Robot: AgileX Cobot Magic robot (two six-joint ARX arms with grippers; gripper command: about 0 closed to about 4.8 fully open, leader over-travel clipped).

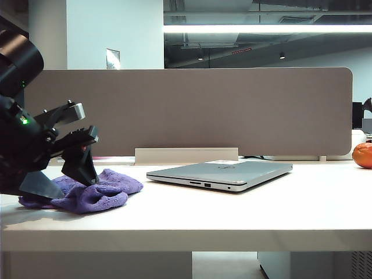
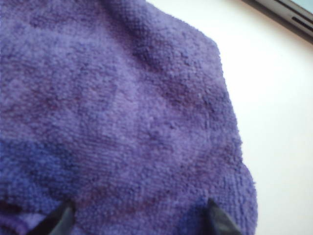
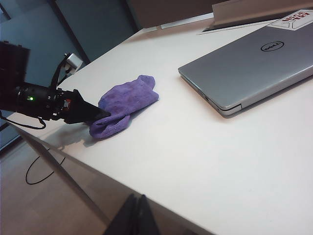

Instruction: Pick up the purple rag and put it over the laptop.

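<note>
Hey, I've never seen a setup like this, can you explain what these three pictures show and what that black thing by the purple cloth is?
It is a two-armed table robot. One picture comes from a camera facing the table; the other two come from cameras on each arm's wrist.

On the white table lie a rumpled purple rag, a closed silver laptop beside it, not touching, and an orange thing at the far edge.

The black thing is the left tool, its two fingers spread and lowered onto the rag; nothing is lifted yet. Its own camera sees mostly purple cloth.

The right tool sits shut, back from the table edge, holding nothing.
</note>
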